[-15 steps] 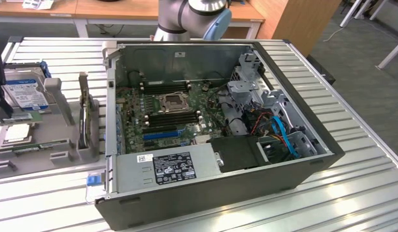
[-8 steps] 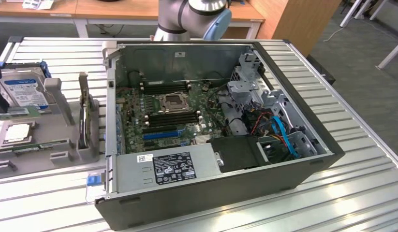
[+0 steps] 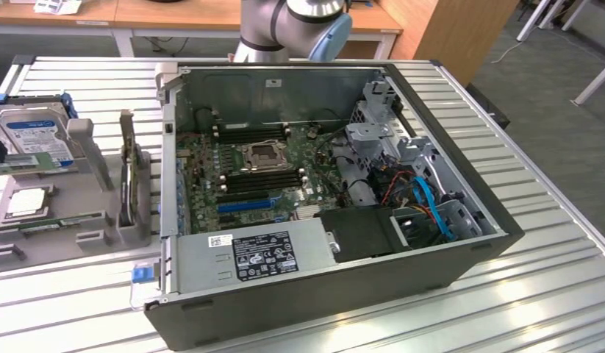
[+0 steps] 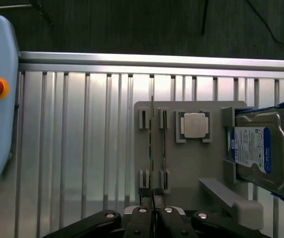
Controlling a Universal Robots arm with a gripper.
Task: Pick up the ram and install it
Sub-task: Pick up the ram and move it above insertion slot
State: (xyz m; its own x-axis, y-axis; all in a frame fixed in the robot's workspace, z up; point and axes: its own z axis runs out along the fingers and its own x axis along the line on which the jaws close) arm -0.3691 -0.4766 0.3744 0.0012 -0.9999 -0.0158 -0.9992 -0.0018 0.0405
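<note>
One ram (image 4: 152, 144) stick stands on edge in a slot of the grey holder (image 4: 191, 163), showing as a thin line. In the same holder sit the square processor chip (image 4: 193, 125) and the hard drive (image 4: 255, 151). The gripper (image 4: 153, 194) hangs over the ram's end, clenched on another ram stick. The holder rests on the slatted desk (image 4: 82, 148), by its edge at the exterior view's left, beside the open computer case (image 3: 331, 184).

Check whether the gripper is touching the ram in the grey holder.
Apart. The exterior view shows the ram untouched in its holder, the arm behind the computer case; the shut gripper hangs well above.
</note>
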